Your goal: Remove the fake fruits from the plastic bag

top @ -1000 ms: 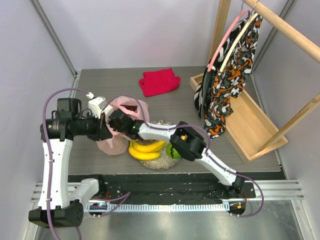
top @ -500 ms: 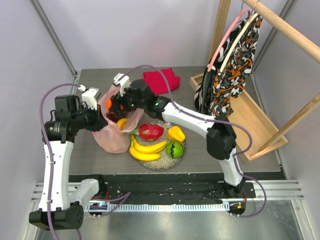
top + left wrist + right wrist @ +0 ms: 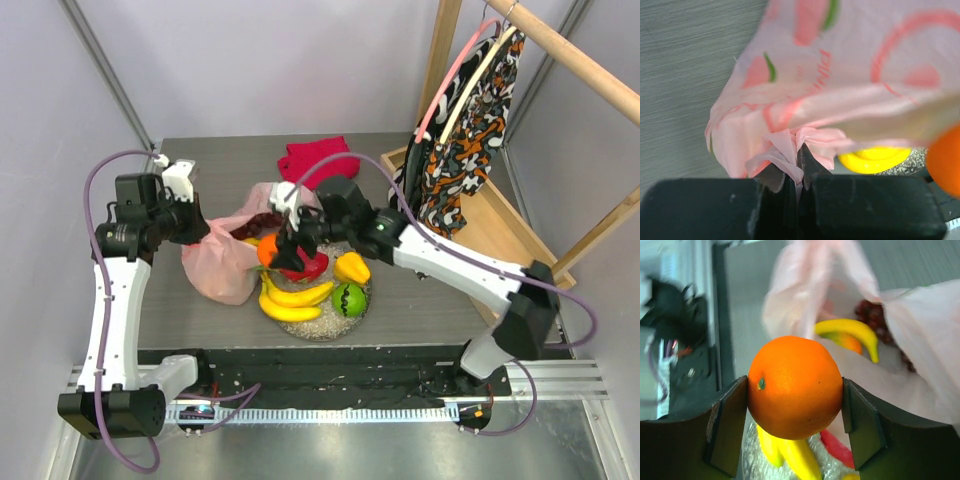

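Note:
The pale pink plastic bag (image 3: 225, 268) lies left of the plate, its mouth open toward the plate. My left gripper (image 3: 197, 232) is shut on a bunched fold of the bag (image 3: 840, 75) at its left edge, as the left wrist view (image 3: 797, 172) shows. My right gripper (image 3: 280, 250) is shut on the orange (image 3: 268, 252), held just outside the bag's mouth above the plate's left rim. In the right wrist view the orange (image 3: 795, 386) fills the jaws. A banana (image 3: 850, 332), a mango (image 3: 854, 345) and dark grapes (image 3: 870, 315) lie inside the bag (image 3: 925, 345).
The glittery clear plate (image 3: 322, 328) holds yellow bananas (image 3: 293, 298), a dragon fruit (image 3: 312, 266), a yellow pepper-like piece (image 3: 352, 267) and a small watermelon (image 3: 348, 298). A folded red cloth (image 3: 318, 162) lies behind. A wooden rack (image 3: 500, 255) with a hanging patterned garment (image 3: 460, 150) stands right.
My right gripper has come out of the bag's mouth with the orange and moved toward the plate. My left gripper has kept its hold on the bag and shifted slightly back.

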`<action>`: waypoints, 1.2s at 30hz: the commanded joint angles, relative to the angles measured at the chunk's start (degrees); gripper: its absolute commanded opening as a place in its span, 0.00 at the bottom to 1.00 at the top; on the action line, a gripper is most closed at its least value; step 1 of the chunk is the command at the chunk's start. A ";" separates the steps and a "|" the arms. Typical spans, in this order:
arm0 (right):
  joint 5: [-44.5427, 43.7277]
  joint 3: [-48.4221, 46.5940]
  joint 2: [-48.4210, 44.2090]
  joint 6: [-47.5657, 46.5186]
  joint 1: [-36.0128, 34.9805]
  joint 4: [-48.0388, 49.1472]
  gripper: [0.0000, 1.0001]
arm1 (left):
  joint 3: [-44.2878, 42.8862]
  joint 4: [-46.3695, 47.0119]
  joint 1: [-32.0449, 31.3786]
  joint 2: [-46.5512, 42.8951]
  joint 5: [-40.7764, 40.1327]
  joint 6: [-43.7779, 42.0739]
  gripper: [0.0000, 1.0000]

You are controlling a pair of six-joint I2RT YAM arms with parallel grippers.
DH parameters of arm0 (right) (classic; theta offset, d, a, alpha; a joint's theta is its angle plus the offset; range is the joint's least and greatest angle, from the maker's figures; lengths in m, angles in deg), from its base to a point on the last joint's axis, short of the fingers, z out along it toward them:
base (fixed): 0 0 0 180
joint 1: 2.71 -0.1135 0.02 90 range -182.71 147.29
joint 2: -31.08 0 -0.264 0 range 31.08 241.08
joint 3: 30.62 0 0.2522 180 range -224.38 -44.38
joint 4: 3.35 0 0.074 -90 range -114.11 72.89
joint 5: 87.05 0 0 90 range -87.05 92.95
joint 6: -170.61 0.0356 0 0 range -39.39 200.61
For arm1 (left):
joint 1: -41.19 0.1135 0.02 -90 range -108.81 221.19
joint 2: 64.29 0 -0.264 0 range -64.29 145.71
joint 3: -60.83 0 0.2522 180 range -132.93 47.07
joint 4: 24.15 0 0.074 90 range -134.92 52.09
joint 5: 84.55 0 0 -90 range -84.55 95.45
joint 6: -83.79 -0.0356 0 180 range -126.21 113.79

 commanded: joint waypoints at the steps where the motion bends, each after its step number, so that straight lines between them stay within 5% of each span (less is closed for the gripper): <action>1: 4.35 7.83 -11.89 -16.79 -4.61 -5.76 0.24 | -2.70 2.69 -0.11 -0.30 -0.80 0.96 0.00; 8: 3.46 22.52 -15.96 -27.17 -4.44 -5.50 0.25 | -1.47 1.90 -0.11 -1.88 0.25 1.66 0.00; 13: 6.27 23.59 -14.12 -26.81 -4.97 -3.82 0.25 | 0.37 2.51 -0.02 -2.59 2.98 3.15 0.00; 19: 7.68 25.70 -13.50 -40.69 -5.32 -11.46 0.25 | 1.17 3.92 0.33 -1.62 4.56 5.17 0.00; 27: 9.97 28.07 -12.45 -46.15 -5.23 -14.46 0.28 | 0.99 4.10 1.03 -1.09 4.21 4.91 0.00; 36: 6.02 33.69 -10.33 -48.26 -5.49 -7.35 0.45 | 1.96 3.66 2.09 -1.80 4.82 5.00 0.00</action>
